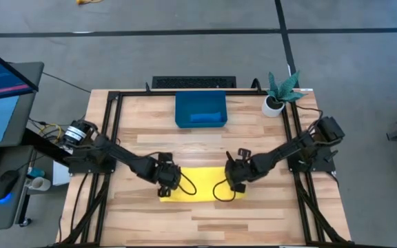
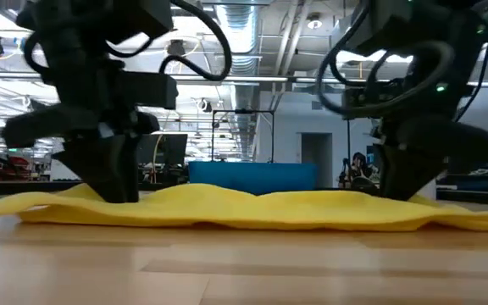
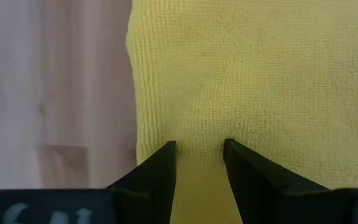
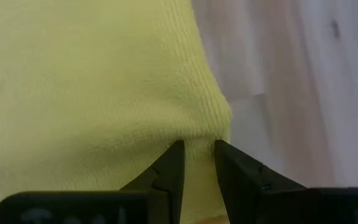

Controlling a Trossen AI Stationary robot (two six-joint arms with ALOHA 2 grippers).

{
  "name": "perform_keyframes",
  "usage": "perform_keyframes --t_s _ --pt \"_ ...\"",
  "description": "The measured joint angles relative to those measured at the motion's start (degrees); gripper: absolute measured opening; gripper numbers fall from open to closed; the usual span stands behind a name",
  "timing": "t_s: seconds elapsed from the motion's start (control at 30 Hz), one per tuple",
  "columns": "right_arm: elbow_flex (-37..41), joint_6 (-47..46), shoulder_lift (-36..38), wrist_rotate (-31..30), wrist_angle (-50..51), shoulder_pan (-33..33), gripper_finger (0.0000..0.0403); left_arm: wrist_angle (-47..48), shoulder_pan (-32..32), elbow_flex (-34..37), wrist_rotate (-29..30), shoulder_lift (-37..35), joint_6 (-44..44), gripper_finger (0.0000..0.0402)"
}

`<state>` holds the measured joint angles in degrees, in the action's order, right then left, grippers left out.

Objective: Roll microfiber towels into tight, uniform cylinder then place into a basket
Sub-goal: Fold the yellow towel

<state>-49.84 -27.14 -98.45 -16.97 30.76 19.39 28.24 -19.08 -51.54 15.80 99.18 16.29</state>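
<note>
Two grippers, L [image 1: 167, 186] & R [image 1: 231, 183], each part open at its own end of the yellow towel; roll evenly twd the far basket [image 1: 200, 110], keeping both ends level.

It was a robotics lab or workshop: a wooden bench [image 1: 205, 148] stood on bare concrete floor [image 1: 185, 48], a monitor [image 1: 2, 79] beside it, exposed ceiling ducts [image 2: 261, 34] running overhead.
</note>
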Motion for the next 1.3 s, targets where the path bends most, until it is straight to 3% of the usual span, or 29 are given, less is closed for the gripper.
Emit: perform_keyframes --t_s 0.57,1.03,1.3 --pt "0.22 7.72 0.62 0.07 0.37 -9.81 0.0112 1.71 8.50 -0.12 0.93 -2.36 -8.16 0.0130" --pt "0.31 4.69 11.39 0.31 4.55 -3.92 0.0112 4.60 4.63 -0.32 1.23 -19.01 -3.55 0.0130" --pt "0.22 8.28 17.05 0.15 -0.15 -2.18 0.0111 -1.10 0.17 -0.36 5.06 -21.22 -3.05 0.0130"
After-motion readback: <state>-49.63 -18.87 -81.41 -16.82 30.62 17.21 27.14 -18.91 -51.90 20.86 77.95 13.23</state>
